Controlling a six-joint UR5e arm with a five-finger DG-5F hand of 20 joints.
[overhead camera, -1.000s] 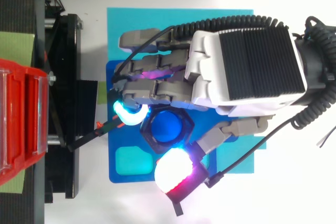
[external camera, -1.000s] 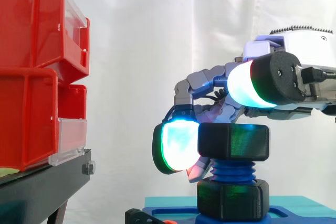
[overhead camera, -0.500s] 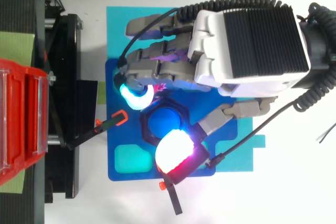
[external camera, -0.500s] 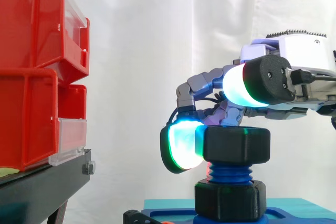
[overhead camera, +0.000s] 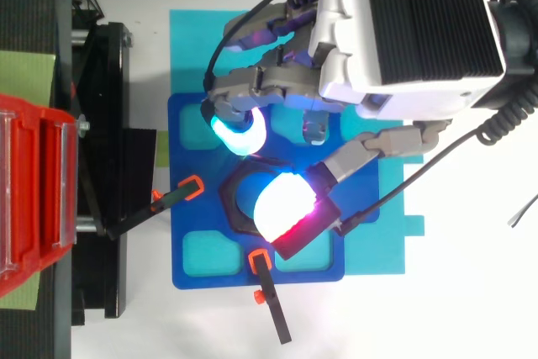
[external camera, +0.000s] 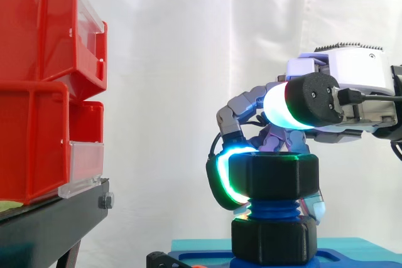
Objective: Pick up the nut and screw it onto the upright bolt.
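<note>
Right, big to small: stacked red plastic bins (external camera: 38, 80) on a black metal stand (external camera: 56, 218) at the left edge, with plenty of open white curtain between them and the robot hand (external camera: 352, 73). Coming in from the right, curled round the black hexagonal nut (external camera: 273, 177), one glowing pad beside it, the other above it. Nut on the upright blue threaded bolt (external camera: 274, 209), bare threads below, then a black hex collar (external camera: 273, 241) on the blue base plate (overhead camera: 178, 224).

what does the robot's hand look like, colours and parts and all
The hand has a white shell with a black ribbed panel on its back. Its fingers are built of grey jointed segments and end in thick, black-backed pads. The pads glow: one white with a red-to-magenta edge, another cyan shading to green.
</note>
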